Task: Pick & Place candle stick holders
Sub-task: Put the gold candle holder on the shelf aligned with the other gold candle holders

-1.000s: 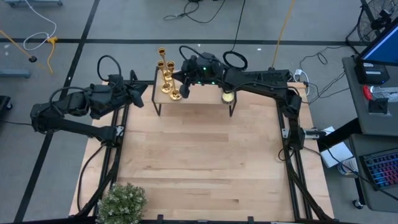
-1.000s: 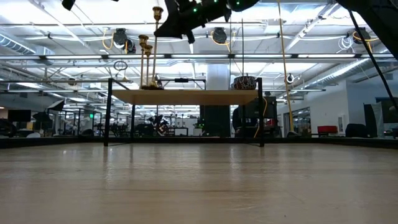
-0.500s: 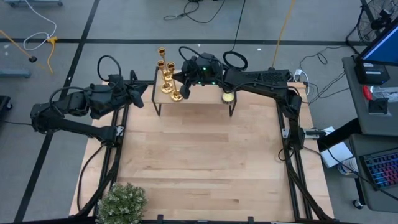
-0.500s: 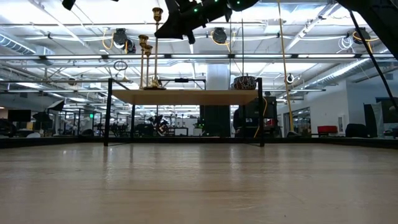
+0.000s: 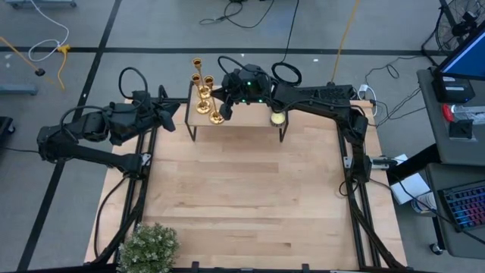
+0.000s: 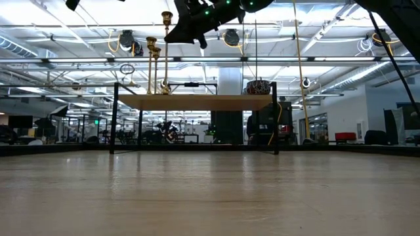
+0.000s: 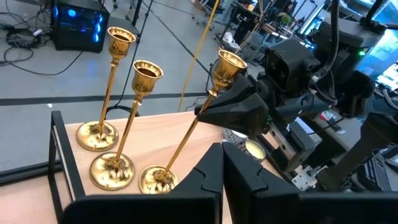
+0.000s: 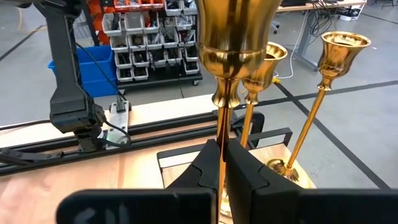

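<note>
Candlestick [image 8: 222, 124] stem sits clamped between the right end effector [image 8: 221, 163] fingers, above the shelf [image 5: 242, 115]

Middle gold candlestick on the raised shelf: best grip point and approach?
Take the middle candlestick on its thin stem just under the cup, level from the side facing the open table, jaws across the stem. The flared base is too wide, and neighbours stand either side. The right gripper holds the nearest candlestick that way.

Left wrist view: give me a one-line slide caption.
Right gripper clamps the stem of the nearest gold candlestick, tilting it on the raised shelf.
</note>
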`<state>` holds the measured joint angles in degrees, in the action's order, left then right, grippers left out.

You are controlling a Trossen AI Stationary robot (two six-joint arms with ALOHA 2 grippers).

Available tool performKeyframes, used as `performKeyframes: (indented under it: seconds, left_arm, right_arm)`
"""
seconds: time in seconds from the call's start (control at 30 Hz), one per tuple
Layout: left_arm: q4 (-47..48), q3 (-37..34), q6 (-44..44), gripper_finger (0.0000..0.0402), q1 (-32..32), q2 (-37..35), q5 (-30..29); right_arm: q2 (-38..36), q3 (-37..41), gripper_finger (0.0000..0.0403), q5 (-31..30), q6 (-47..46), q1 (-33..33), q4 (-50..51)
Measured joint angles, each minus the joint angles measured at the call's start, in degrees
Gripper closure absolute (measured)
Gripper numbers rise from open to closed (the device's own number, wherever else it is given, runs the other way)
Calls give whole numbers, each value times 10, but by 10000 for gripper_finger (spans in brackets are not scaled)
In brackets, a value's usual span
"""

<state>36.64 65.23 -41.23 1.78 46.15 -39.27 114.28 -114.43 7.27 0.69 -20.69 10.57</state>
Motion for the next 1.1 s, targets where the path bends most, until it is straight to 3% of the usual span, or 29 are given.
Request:
performKeyframes:
  seconds: [0.67, 0.87, 1.1]
  left_arm:
    - [0, 0, 4, 383, 0, 0, 6]
    - [0, 0, 5, 398, 0, 0, 4]
    - [0, 0, 4, 383, 0, 0, 4]
  right_arm:
    - [17, -1, 403, -14, 0, 6, -23]
    - [17, -1, 401, -13, -2, 5, -16]
    - [17, -1, 397, -13, -7, 5, -13]
